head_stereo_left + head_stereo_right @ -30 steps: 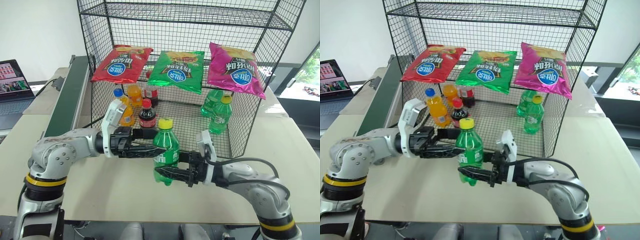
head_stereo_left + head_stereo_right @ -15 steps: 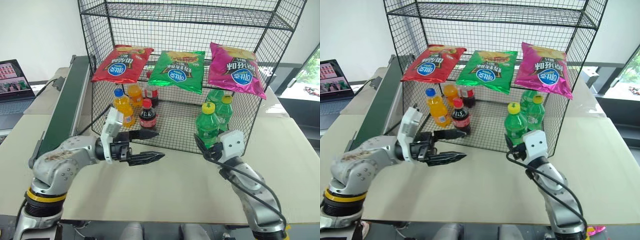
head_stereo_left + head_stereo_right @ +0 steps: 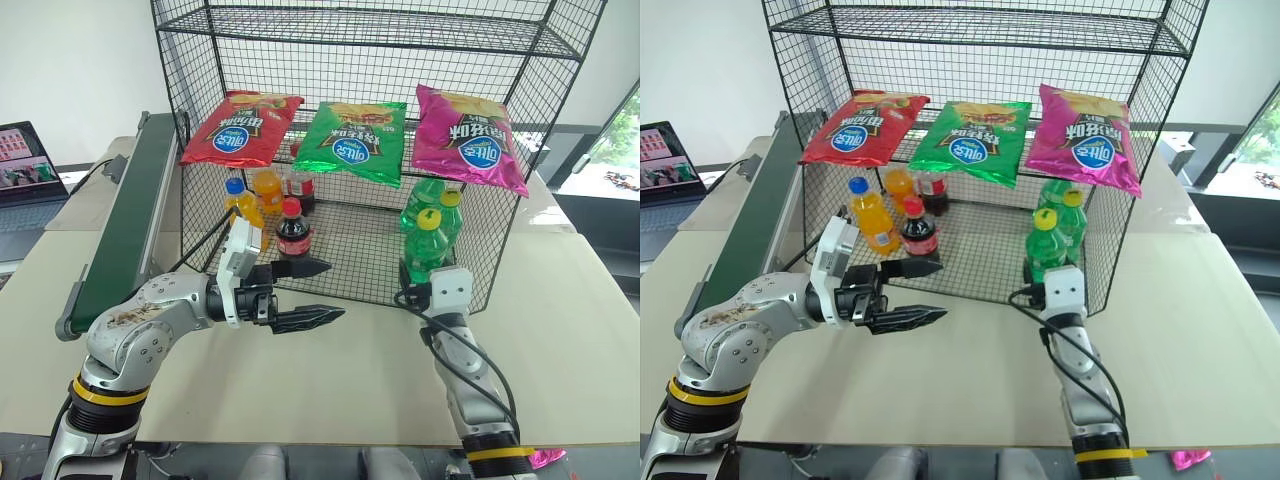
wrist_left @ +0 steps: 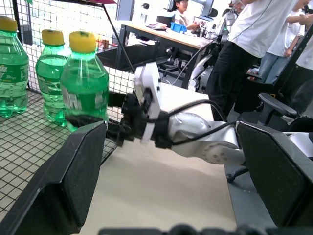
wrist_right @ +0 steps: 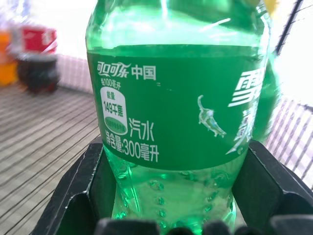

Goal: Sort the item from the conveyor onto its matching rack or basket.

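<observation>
Beige table [image 3: 330,375], black wire rack [image 3: 370,150] at back. Green bottle [image 3: 424,247] has gone from mid-air btwn both arms to rack's bottom tier, w/ other green ones. R gripper [image 3: 415,290] clamped on it, L gripper [image 3: 305,292] wide open, empty. Release left

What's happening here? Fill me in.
The right gripper is shut on the green soda bottle, holding it upright at the bottom tier of the black wire rack, next to two matching green bottles. The left gripper hangs open in front of the rack, holding nothing.
</observation>
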Robot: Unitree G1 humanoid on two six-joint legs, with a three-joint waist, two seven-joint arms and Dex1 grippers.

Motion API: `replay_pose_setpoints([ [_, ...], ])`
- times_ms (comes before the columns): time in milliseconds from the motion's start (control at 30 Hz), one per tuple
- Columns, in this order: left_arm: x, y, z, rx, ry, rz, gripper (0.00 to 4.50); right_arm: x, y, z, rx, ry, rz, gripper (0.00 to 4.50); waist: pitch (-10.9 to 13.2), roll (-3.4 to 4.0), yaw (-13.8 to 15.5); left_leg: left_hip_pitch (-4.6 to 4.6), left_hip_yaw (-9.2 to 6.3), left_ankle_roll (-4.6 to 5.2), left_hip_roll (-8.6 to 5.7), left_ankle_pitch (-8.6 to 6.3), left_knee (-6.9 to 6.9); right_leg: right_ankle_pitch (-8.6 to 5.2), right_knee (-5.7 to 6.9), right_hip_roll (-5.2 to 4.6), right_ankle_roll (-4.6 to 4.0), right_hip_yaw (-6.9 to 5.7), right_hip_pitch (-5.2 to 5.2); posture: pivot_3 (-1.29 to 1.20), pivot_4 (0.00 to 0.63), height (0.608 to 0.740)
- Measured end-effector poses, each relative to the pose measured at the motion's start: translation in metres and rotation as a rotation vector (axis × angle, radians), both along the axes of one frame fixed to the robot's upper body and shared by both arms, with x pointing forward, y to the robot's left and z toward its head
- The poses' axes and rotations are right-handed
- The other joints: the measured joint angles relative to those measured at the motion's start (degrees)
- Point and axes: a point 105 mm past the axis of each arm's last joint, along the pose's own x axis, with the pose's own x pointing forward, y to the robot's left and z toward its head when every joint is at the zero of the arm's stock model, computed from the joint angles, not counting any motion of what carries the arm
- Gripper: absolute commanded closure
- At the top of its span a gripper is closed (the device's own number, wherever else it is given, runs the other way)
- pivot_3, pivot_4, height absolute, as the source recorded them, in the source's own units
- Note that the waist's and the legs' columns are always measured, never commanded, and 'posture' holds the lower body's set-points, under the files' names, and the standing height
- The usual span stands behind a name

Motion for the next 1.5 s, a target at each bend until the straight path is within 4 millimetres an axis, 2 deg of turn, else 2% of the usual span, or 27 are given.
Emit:
replay_pose_setpoints([
  [167, -0.003, -0.003, 0.002, 0.002, -0.011, -0.007, 0.0, 0.002, -0.001, -0.017, 0.022, 0.051, -0.017, 1.58, 0.0, 0.03, -0.3, 0.01, 0.0, 0.0, 0.01, 0.0, -0.01, 0.01, 0.03, 0.01, -0.01, 0.01, -0.01, 0.0, 0.15, 0.738],
  [233, -0.003, -0.003, 0.002, 0.001, -0.011, -0.008, 0.0, 0.002, -0.001, -0.017, 0.025, 0.052, -0.016, 0.55, 0.0, 0.05, -0.5, 0.01, 0.0, 0.0, 0.01, 0.0, 0.0, 0.01, 0.04, 0.01, -0.01, 0.01, -0.01, 0.0, 0.15, 0.738],
  [267, -0.003, -0.003, 0.002, 0.001, -0.011, -0.009, 0.0, 0.002, 0.0, -0.017, 0.027, 0.048, -0.016, 0.43, 0.0, 0.05, -0.5, 0.01, 0.0, 0.0, 0.01, 0.0, 0.0, 0.01, 0.04, 0.01, -0.01, 0.01, -0.01, 0.0, 0.15, 0.738],
  [300, -0.003, -0.003, 0.002, 0.002, -0.011, -0.009, 0.0, 0.001, 0.0, -0.014, 0.037, 0.03, -0.015, 0.02, 0.0, 0.06, -0.6, 0.03, 0.0, 0.0, 0.02, 0.0, 0.0, 0.01, 0.04, 0.01, -0.01, 0.01, 0.01, 0.0, 0.15, 0.738],
  [600, -0.003, -0.002, 0.001, 0.005, -0.012, -0.007, 0.0, 0.0, -0.003, -0.01, 0.046, 0.012, -0.028, 0.02, 0.0, 0.06, -0.9, 0.04, -0.01, 0.0, 0.01, 0.0, 0.01, 0.01, 0.05, 0.01, -0.01, 0.01, 0.04, 0.0, 0.15, 0.738],
  [767, -0.003, -0.001, 0.0, 0.012, -0.009, -0.004, 0.0, -0.01, -0.005, -0.002, 0.077, -0.007, -0.027, 0.02, 0.0, 0.08, -0.9, 0.04, -0.01, 0.0, 0.01, 0.0, 0.0, 0.01, 0.06, 0.01, -0.01, 0.0, 0.04, 0.0, 0.15, 0.738],
  [1067, -0.004, 0.002, -0.009, 0.018, 0.025, 0.019, 0.0, -0.031, -0.003, -0.001, 0.091, 0.059, 0.062, 0.02, 0.0, 0.09, -0.6, 0.05, -0.02, 0.01, 0.0, 0.0, 0.03, -0.01, 0.05, 0.0, 0.02, 0.0, 0.06, 0.0, 0.15, 0.738],
  [1200, -0.005, 0.003, -0.012, 0.02, 0.036, 0.031, 0.0, -0.038, -0.004, 0.009, 0.092, 0.065, 0.093, 0.02, 0.0, 0.11, -0.7, 0.05, -0.01, 0.01, 0.01, 0.0, 0.03, -0.01, 0.04, 0.0, 0.02, 0.01, 0.06, 0.0, 0.15, 0.738],
  [1300, -0.006, 0.004, -0.015, 0.024, 0.046, 0.046, 0.0, -0.047, -0.002, 0.012, 0.091, 0.088, 0.127, 0.02, -0.1, 0.12, -0.6, 0.04, -0.02, 0.01, 0.02, -0.01, 0.02, -0.04, 0.04, 0.01, 0.06, 0.0, 0.06, 0.0, 0.15, 0.738],
  [1333, -0.006, 0.009, -0.018, 0.032, 0.056, 0.07, 0.0, -0.057, -0.002, 0.011, 0.092, 0.116, 0.157, 0.02, -0.1, 0.15, -0.7, 0.05, -0.02, 0.02, 0.02, -0.01, 0.01, -0.06, 0.03, 0.01, 0.09, 0.0, 0.06, 0.0, 0.15, 0.738],
  [1500, 0.0, 0.022, -0.03, 0.062, 0.09, 0.185, 0.0, -0.079, 0.003, 0.018, 0.068, 0.179, 0.243, 0.02, -0.1, 0.19, -0.7, 0.07, -0.01, 0.02, 0.03, -0.01, 0.03, -0.25, 0.03, 0.0, 0.4, 0.01, 0.08, 0.0, 0.15, 0.738],
])
